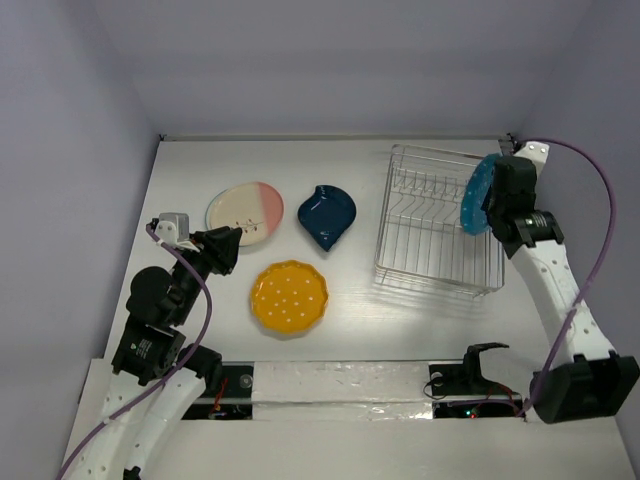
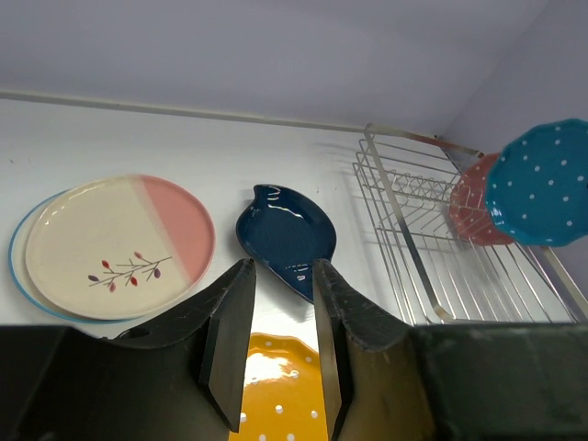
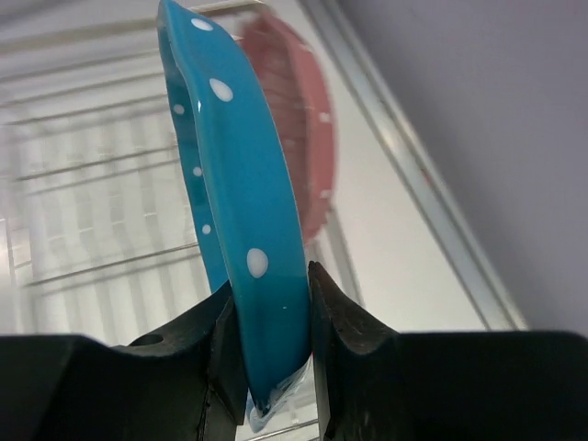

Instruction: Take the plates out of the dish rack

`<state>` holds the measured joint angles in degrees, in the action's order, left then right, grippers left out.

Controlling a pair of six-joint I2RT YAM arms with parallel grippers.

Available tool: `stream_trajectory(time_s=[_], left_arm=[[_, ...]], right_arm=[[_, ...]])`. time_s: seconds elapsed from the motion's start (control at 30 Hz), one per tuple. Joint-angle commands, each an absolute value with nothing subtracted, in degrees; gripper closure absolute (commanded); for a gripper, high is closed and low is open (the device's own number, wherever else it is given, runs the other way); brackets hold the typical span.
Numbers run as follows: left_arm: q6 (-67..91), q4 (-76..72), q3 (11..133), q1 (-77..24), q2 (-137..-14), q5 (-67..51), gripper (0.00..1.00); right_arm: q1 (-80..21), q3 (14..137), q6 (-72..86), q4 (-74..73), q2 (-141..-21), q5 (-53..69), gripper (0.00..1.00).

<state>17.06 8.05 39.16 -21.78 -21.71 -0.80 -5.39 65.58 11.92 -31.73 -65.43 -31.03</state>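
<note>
Teal dotted plate, upright at the right end of the dish rack, pinched at its rim by the right tool. Only the wrist views show a pink plate racked behind it. The left tool, jaws spread and empty, hangs over the table near the cream-and-pink plate, navy plate and yellow plate.

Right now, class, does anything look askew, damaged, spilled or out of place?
Nothing is spilled or broken. One oddity: the cream-and-pink plate lies off-centre on a blue-rimmed plate, whose edge peeks out. The teal dotted plate is on edge only because it stands in the dish rack.
</note>
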Motion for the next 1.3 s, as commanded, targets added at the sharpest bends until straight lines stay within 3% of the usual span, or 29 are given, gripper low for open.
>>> stream_trajectory(time_s=[0.0,0.33,0.67,1.0,1.27], left_arm=[[16.96,5.89,41.40,-22.06,-22.24,-1.05,0.72],[16.96,5.71,41.40,-21.53,-22.68,-0.88,0.72],[16.96,5.89,41.40,-21.01,-23.03,-0.61,0.71],[16.96,5.89,41.40,-20.48,-23.03,-0.61,0.70],[16.96,5.89,41.40,-20.48,-22.68,-0.53,0.70]], right_arm=[[-8.08,69.88,14.32,-22.33,-57.58,-21.81,1.00],[-14.40,63.64,22.48,-13.72,-52.47,3.14,1.00],[-35.67,60.29,31.11,5.69,-68.53,19.23,1.00],[-47.18,58.45,38.40,16.96,-85.32,24.70,1.00],[-49.57,57.39,40.87,19.95,-90.96,23.12,1.00]])
